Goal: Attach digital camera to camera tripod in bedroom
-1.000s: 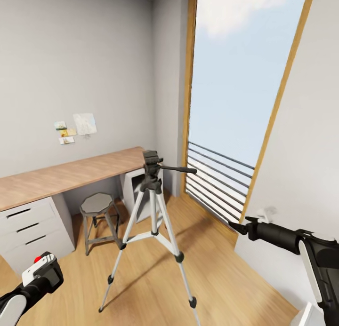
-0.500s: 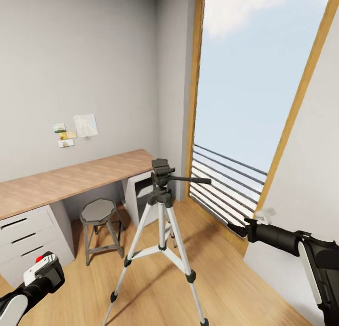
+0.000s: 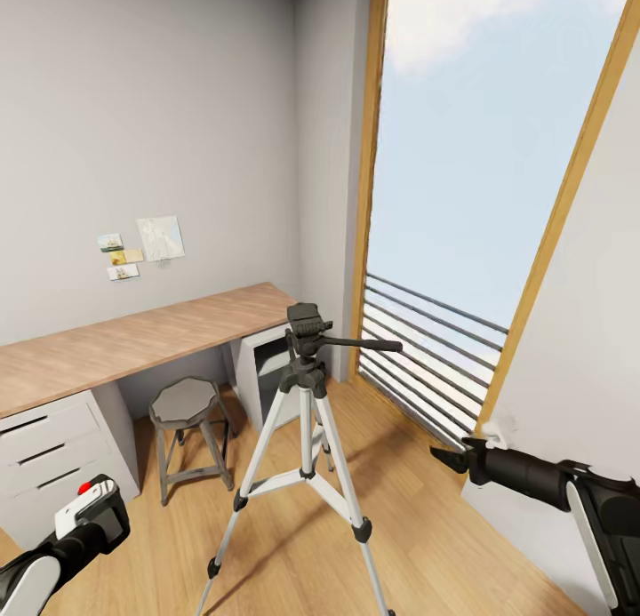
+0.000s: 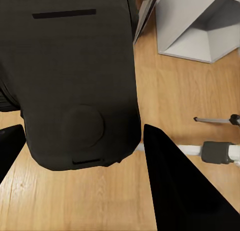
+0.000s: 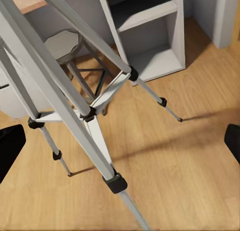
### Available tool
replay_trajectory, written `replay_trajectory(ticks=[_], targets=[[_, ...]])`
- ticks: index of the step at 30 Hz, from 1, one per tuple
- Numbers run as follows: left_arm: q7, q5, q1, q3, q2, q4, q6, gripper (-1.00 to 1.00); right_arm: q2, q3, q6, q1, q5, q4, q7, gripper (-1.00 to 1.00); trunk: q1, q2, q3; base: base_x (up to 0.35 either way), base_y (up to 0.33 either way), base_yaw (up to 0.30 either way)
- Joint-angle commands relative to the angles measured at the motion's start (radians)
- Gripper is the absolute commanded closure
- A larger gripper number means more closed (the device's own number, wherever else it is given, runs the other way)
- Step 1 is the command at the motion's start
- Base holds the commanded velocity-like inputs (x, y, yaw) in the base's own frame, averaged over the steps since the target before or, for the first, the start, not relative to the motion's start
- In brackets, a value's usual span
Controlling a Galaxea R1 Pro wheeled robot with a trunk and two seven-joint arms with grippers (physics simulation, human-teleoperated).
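While your head camera looks across the bedroom, the camera tripod [image 3: 307, 438] stands upright on the wooden plank floor [image 3: 427, 527] in front of you, its three silver legs spread and its black head level with the desk's edge. Its pan handle [image 3: 360, 343] points toward the tall wood-framed window [image 3: 462, 180]. Behind the tripod sits the wooden desk [image 3: 133, 336] along the grey wall, with white drawers [image 3: 44, 452] at one end and an open white shelf unit [image 3: 267, 380] at the other. A small grey stool [image 3: 185, 429] stands under the desk, near the tripod's far leg.

Your left gripper [image 3: 89, 523] is low at your left side, well apart from the tripod, and it is clamped on the digital camera [image 4: 75, 76]; in the left wrist view the camera's dark body sits between the two black fingers [image 4: 175, 191]. Its red button [image 3: 85, 487] shows on top in the head view.

Your right gripper [image 3: 444, 457] reaches forward at your right, near the window's lower corner. Its fingertips stand wide apart at the edges of the right wrist view, with nothing between them but the tripod's legs [image 5: 75, 96] and the floor farther off.
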Motion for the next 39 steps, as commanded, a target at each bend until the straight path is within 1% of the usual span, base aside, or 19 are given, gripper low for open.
replay_trajectory(ticks=[1, 3, 6, 7, 8, 9, 11, 12, 15, 18, 22, 23, 24, 25, 26, 28, 31, 35, 39], targets=[[0.009, 0.007, -0.001, -0.001, 0.0, -0.002, 0.004, 1.0, 0.0, -0.001, 0.006, 0.004, 0.005, -0.001, 0.009, -1.0, 0.001, -0.002, -0.002, 0.007, 0.001, 0.0], [0.009, 0.007, -0.001, -0.001, 0.0, -0.002, 0.005, 1.0, 0.0, 0.004, 0.01, 0.012, 0.004, -0.002, 0.01, -1.0, 0.001, -0.002, -0.002, 0.005, 0.001, 0.0], [0.009, 0.007, -0.001, -0.001, 0.0, -0.002, 0.006, 1.0, 0.0, 0.031, 0.023, 0.021, 0.004, -0.003, 0.011, -1.0, 0.001, -0.002, -0.002, 0.003, 0.0, 0.0], [0.009, 0.007, -0.001, -0.001, 0.0, -0.002, 0.006, 1.0, 0.0, 0.031, 0.023, 0.021, 0.004, -0.003, 0.011, -1.0, 0.001, -0.002, -0.002, 0.002, 0.0, 0.0], [0.009, 0.007, -0.001, -0.001, 0.0, -0.002, 0.006, 1.0, 0.0, 0.045, 0.027, 0.023, 0.004, -0.003, 0.011, -1.0, 0.001, -0.002, -0.002, 0.002, 0.0, 0.0], [0.009, 0.007, -0.002, -0.001, 0.0, -0.002, 0.007, 1.0, 0.0, 0.078, 0.031, 0.028, 0.004, -0.003, 0.012, -1.0, 0.001, -0.002, -0.002, 0.001, 0.0, 0.0], [0.009, 0.006, -0.002, 0.0, 0.0, -0.002, 0.007, 1.0, 0.001, 0.11, 0.034, 0.033, 0.003, -0.004, 0.012, -1.0, 0.001, -0.002, -0.002, 0.0, 0.0, 0.0], [0.009, 0.006, -0.002, 0.0, 0.0, -0.002, 0.007, 1.0, 0.002, 0.14, 0.033, 0.035, 0.004, -0.002, 0.011, -1.0, 0.001, -0.002, -0.002, 0.0, 0.0, 0.0], [0.009, 0.006, -0.002, 0.0, 0.0, -0.002, 0.008, 1.0, 0.003, 0.165, 0.032, 0.037, 0.004, 0.0, 0.012, -1.0, 0.001, -0.002, -0.002, 0.0, 0.0, 0.0], [0.009, 0.006, -0.002, 0.0, 0.0, -0.002, 0.008, 1.0, 0.003, 0.177, 0.027, 0.036, 0.004, 0.001, 0.014, -1.0, 0.001, -0.002, -0.002, 0.0, 0.0, 0.0], [0.008, 0.006, -0.002, 0.0, 0.0, -0.002, 0.008, 1.0, 0.001, 0.194, 0.0, 0.034, 0.005, 0.005, 0.015, -1.0, 0.001, -0.002, -0.002, 0.0, 0.0, 0.0], [0.008, 0.006, -0.002, 0.001, 0.0, -0.002, 0.009, 1.0, 0.0, 0.199, -0.019, 0.033, 0.005, 0.009, 0.016, -1.0, 0.001, -0.002, -0.002, 0.0, 0.0, 0.0], [0.008, 0.007, -0.002, 0.001, 0.0, -0.002, 0.009, 1.0, -0.003, 0.207, -0.067, 0.032, 0.006, 0.022, 0.016, -1.0, 0.001, -0.002, -0.002, 0.0, 0.0, 0.0], [0.008, 0.007, -0.002, 0.001, 0.0, -0.002, 0.009, 1.0, -0.003, 0.21, -0.093, 0.031, 0.006, 0.03, 0.016, -1.0, 0.001, -0.002, -0.002, 0.0, 0.0, 0.0], [0.008, 0.007, -0.002, 0.001, 0.0, -0.002, 0.009, 1.0, -0.003, 0.21, -0.093, 0.031, 0.006, 0.03, 0.016, -1.0, 0.001, -0.002, -0.002, 0.0, 0.0, 0.0], [0.007, 0.007, -0.002, 0.001, 0.0, -0.002, 0.009, 1.0, -0.002, 0.214, -0.139, 0.031, 0.007, 0.042, 0.016, -1.0, 0.001, -0.002, -0.002, 0.0, 0.0, 0.0], [0.007, 0.007, -0.002, 0.001, 0.0, -0.002, 0.008, 1.0, 0.0, 0.219, -0.181, 0.03, 0.008, 0.053, 0.014, -1.0, 0.001, -0.002, -0.002, 0.0, 0.0, 0.0], [0.006, 0.008, -0.002, 0.0, 0.0, -0.002, 0.008, 1.0, 0.003, 0.23, -0.214, 0.029, 0.01, 0.062, 0.011, -1.0, 0.001, -0.002, -0.002, 0.033, 0.029, 0.0], [0.007, 0.007, -0.002, -0.001, 0.0, -0.002, 0.007, 1.0, 0.004, 0.241, -0.219, 0.029, 0.02, 0.064, 0.008, -1.0, 0.001, -0.002, -0.002, 0.166, 0.154, 0.0]])
